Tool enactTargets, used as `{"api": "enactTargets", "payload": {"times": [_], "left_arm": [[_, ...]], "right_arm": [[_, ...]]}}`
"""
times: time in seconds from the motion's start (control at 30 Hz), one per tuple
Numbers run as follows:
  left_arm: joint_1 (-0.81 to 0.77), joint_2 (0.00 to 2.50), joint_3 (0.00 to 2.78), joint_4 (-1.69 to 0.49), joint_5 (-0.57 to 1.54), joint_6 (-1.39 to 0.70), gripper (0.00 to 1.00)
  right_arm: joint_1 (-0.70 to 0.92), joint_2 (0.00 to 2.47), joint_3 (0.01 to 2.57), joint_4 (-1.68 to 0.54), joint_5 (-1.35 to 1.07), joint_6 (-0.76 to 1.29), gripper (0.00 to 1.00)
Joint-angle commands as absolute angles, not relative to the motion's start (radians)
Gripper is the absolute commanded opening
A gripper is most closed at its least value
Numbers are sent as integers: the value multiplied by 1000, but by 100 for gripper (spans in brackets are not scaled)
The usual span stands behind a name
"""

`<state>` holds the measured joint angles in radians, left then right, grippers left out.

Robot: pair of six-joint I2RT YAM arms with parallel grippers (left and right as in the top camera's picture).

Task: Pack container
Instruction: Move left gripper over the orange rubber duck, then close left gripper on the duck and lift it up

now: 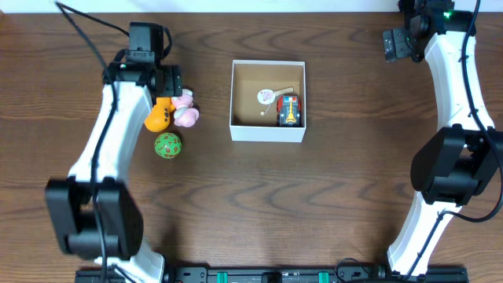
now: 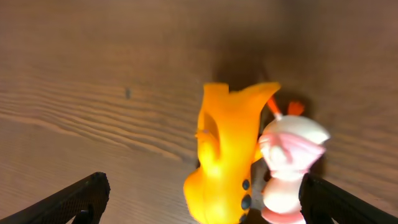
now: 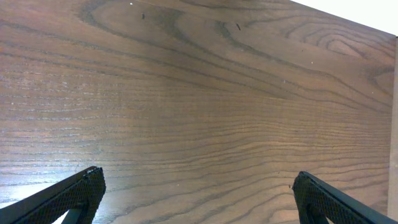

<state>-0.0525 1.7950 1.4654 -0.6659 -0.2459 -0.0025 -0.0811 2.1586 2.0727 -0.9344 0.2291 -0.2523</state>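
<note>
The container (image 1: pixel 267 131) sits near the middle of the overhead frame, a bit above centre, open side up on the worktop (image 1: pixel 330 204). It's already got a red toy car (image 1: pixel 289 110) by its right wall and a small round pale thing on a stick (image 1: pixel 267 96) next to that, so the left half of the box looks free.

At the left of the frame there are three more toys. There's an orange toy (image 1: pixel 158 118), a pink-and-white toy (image 1: pixel 186 111) touching it, and a green ball (image 1: pixel 167 145) just below them. The left gripper (image 1: pixel 161 82) hangs right over the orange/pink pair, its fingers (image 2: pixel 78 200) spread wide and holding nothing.

My read is that the step in hand is grabbing the orange toy. The tricky bit shows in the left wrist view: both toys sit inside the gap, with the pink one right beside the finger at lower right. I'd nudge the gripper toward the left of that view so it straddles only the orange one, then come straight down and close gently. It looks rounded and maybe rubbery, so it could squirt out.

The right gripper (image 1: pixel 397 43) is up in the upper right corner over bare wood, fingers apart too, well away from everything.
</note>
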Motion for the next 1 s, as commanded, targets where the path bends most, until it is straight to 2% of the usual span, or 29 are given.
{"api": "enactTargets", "payload": {"times": [0.0,0.5,0.83,0.97], "left_arm": [[-42,1822,1477,-665,-220,6,98],[-2,1895,1451,-691,-209,7,98],[69,1958,1449,-670,-80,8,98],[88,1995,1449,-666,38,8,98]], "right_arm": [[-81,2140,2072,-936,235,-236,99],[-81,2140,2072,-936,235,-236,99],[-81,2140,2072,-936,235,-236,99],[-81,2140,2072,-936,235,-236,99]]}}
